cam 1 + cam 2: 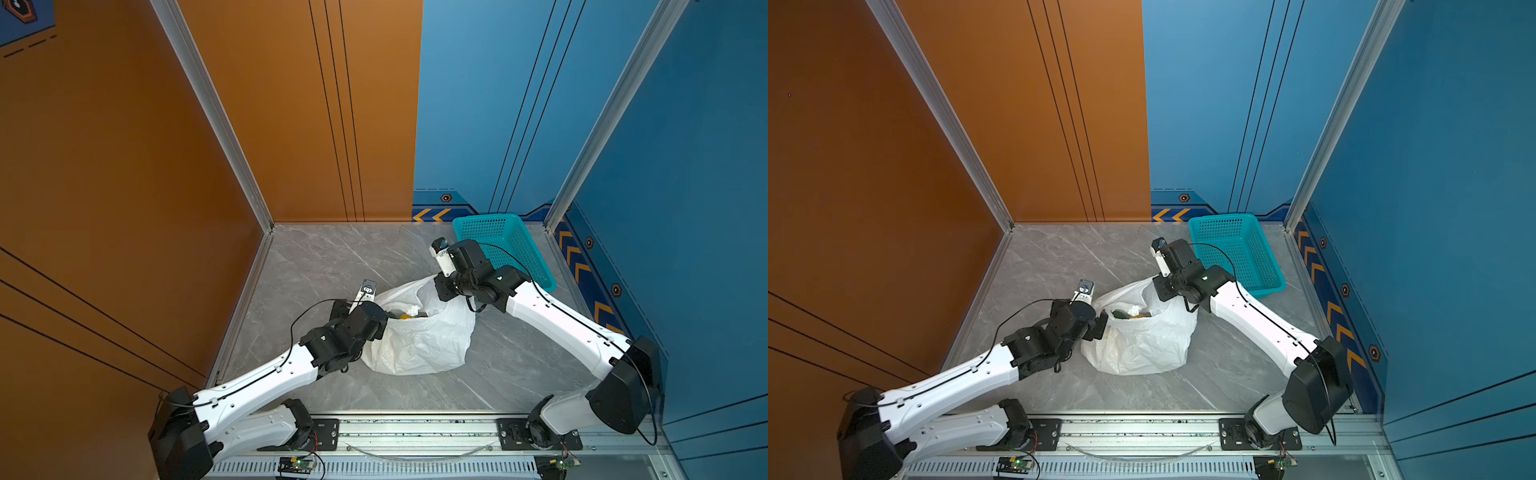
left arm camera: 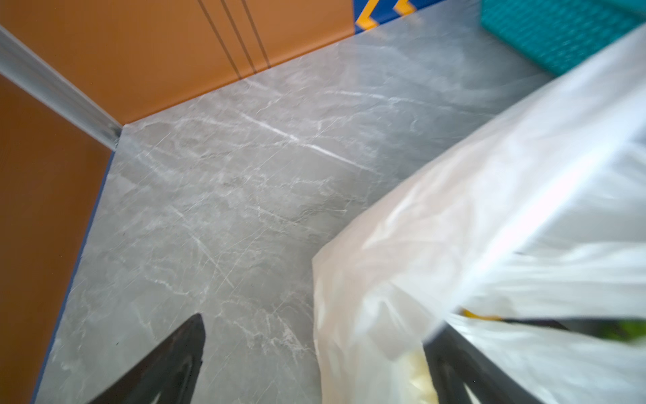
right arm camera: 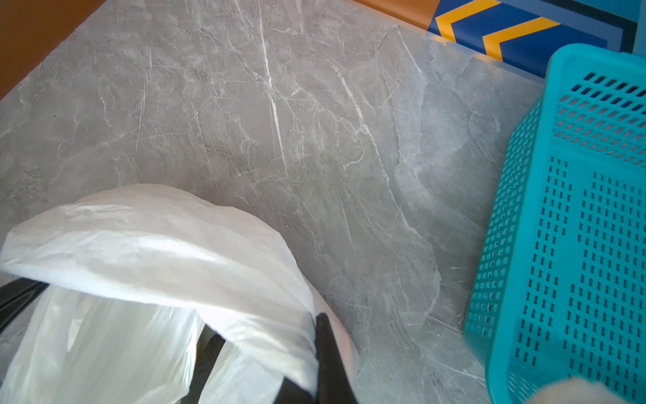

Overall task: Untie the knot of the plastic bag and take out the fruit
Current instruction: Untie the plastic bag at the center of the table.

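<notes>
The white plastic bag [image 1: 419, 345] [image 1: 1142, 345] stands mid-table with its mouth gaping. Yellow fruit [image 1: 405, 316] and a green piece [image 1: 1121, 313] show inside; the other fruit is hidden by plastic. No knot shows. My right gripper [image 3: 316, 335] [image 1: 442, 291] is shut on the bag's far rim and holds it up. My left gripper [image 2: 314, 342] [image 1: 1100, 326] is open wide at the bag's left rim. One of its fingers [image 2: 451, 363] is behind the plastic [image 2: 489, 210] and the other [image 2: 181, 349] is over bare table.
A teal perforated basket [image 1: 511, 245] [image 1: 1237, 245] [image 3: 576, 245] stands at the back right corner, just behind the right wrist. Orange and blue walls close off the grey marble table [image 1: 332, 266] on three sides. A metal rail [image 1: 415, 432] runs along the front.
</notes>
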